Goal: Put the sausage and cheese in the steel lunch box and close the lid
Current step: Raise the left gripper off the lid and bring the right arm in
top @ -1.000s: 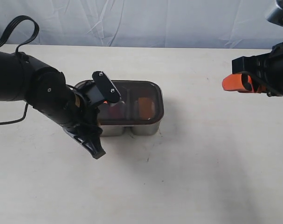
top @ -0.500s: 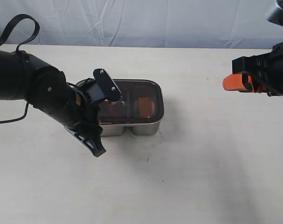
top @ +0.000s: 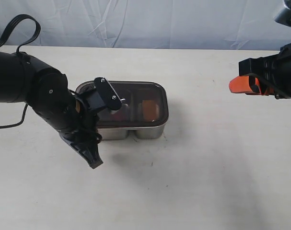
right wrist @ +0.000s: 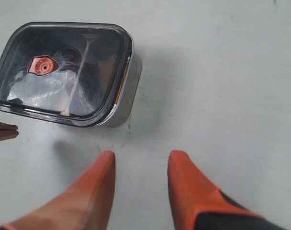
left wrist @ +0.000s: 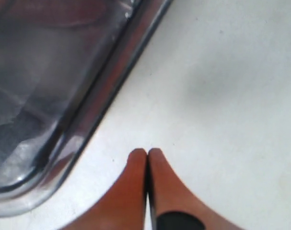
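One steel lunch box (top: 135, 132) stands on the table (top: 207, 167) in the exterior view with one dark lid (top: 135, 92) seated on it. Through the lid show one orange cheese (top: 148, 109) in the right-hand compartment and one red patch, most likely the sausage (top: 115, 111), in the left. The left arm (top: 44, 96) has slid a little down and away toward the near edge of the table over the last second. The lid and box have not shifted. The right end effector (top: 241, 85) hangs where it was, well apart on the right, so the lid looks closed and the task seems all but finished.

Two orange fingertips of the left end effector (left wrist: 147, 152) are clenched together in the left wrist view, with nothing between them. They sit over bare table just beside the lid's rim, not touching it.

Two orange fingers of the right end effector (right wrist: 143, 160) stand apart and empty in the right wrist view, above bare table. The same single box lies beyond, with the lid flat all round and its one orange-red valve tab (right wrist: 41, 65) over the larger compartment. The food is too dim to make out here. The left tips show at the frame edge, clear of the box.
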Motion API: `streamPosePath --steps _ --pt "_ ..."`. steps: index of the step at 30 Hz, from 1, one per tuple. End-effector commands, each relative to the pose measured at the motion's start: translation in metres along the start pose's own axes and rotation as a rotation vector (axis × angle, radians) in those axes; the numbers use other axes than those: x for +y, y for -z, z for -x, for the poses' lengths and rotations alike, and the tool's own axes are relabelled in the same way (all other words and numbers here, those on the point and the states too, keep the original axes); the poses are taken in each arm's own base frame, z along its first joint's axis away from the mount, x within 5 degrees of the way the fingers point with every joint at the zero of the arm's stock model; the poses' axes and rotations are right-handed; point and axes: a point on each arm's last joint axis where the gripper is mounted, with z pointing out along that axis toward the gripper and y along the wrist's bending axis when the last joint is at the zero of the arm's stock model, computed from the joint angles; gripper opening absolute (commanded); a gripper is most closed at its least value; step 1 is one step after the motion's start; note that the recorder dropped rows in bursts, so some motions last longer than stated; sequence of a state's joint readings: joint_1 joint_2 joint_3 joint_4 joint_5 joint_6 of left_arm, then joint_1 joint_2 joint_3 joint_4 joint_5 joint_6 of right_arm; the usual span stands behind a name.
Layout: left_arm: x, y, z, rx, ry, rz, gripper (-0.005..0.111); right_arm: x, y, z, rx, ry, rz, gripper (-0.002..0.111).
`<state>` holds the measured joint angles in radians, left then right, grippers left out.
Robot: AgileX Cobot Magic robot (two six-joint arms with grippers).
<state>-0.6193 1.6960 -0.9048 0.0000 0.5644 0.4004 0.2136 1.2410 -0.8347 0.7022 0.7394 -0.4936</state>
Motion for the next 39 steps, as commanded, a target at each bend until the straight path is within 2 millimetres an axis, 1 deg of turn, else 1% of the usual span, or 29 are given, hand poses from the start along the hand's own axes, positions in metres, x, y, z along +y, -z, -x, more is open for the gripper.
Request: streamPosePath --steps 1,3,6,8,10,11,14,17,21,23,29,32,39 --pt "-0.001 0.017 0.000 -0.016 0.066 -0.002 0.000 -0.003 0.000 -0.001 0.010 0.018 -0.017 0.037" --pt "0.001 0.036 0.004 -0.099 0.123 0.028 0.000 -0.003 0.000 -0.001 0.011 0.021 -0.020 0.037" --pt "0.005 0.071 0.009 -0.241 0.212 0.093 0.000 -0.003 0.000 -0.001 0.011 0.021 -0.020 0.037" --pt "0.014 0.086 0.008 -0.278 0.272 0.156 0.000 -0.003 0.000 -0.001 0.011 0.021 -0.020 0.037" --pt "0.028 0.090 0.001 -0.277 0.370 0.222 0.000 -0.003 0.000 -0.001 0.013 0.021 -0.019 0.037" --pt "0.038 0.089 -0.004 -0.261 0.414 0.256 0.000 -0.003 0.000 -0.001 0.013 0.018 -0.019 0.037" --pt "0.062 0.083 -0.018 -0.243 0.545 0.277 0.000 -0.003 0.000 -0.001 0.012 0.018 -0.019 0.037" --pt "0.082 0.078 -0.028 -0.267 0.684 0.262 0.000 -0.004 0.000 0.001 -0.009 0.002 -0.030 0.037" --pt "0.102 0.071 -0.043 -0.257 0.818 0.254 0.000 -0.004 0.000 0.001 -0.014 -0.001 -0.032 0.036" --pt "0.104 0.063 -0.045 -0.239 0.833 0.231 0.000 -0.004 0.000 0.002 -0.018 0.001 -0.036 0.036" --pt "0.104 0.040 -0.039 -0.224 0.821 0.153 0.000 -0.004 0.000 0.002 -0.022 0.001 -0.038 0.036" --pt "0.106 0.022 -0.039 -0.206 0.839 0.140 0.000 -0.005 0.000 0.002 -0.024 0.001 -0.039 0.036" --pt "0.110 0.006 -0.027 -0.209 0.827 0.078 0.000 -0.005 0.000 0.003 -0.036 0.001 -0.046 0.036"
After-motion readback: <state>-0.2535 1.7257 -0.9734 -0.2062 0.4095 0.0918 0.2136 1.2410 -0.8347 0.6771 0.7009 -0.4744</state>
